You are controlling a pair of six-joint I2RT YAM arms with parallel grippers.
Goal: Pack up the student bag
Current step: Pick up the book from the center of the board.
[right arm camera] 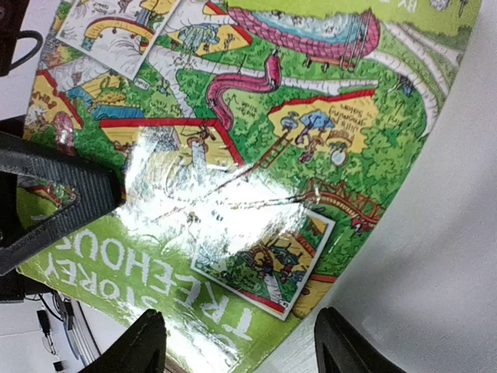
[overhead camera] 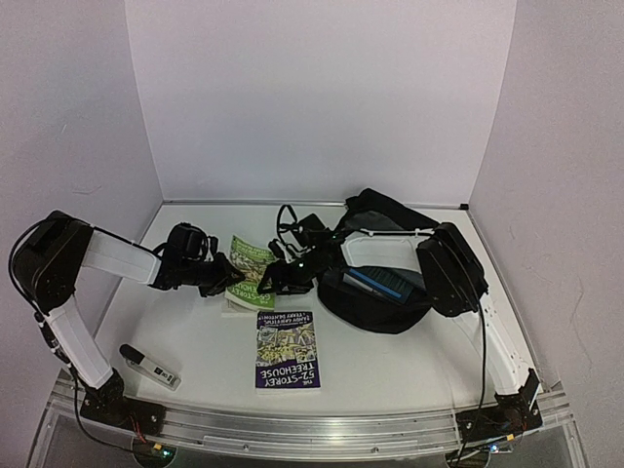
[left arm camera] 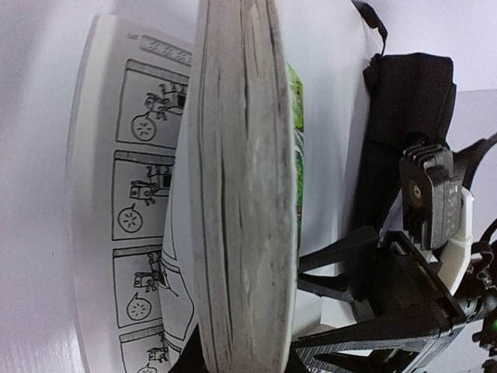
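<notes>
Beside the student bag, left end effector clamps the green book (tilted); right end effector spread apart.

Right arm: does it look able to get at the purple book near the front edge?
Probably yes: the purple book lies flat and uncovered, and the right fingers stand open and empty over the green book just beyond it.

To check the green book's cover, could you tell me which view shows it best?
The right wrist view: the green book fills the frame, cover art and title letters clear. The top view shows it small; the left wrist view shows mostly its page edges.
</notes>
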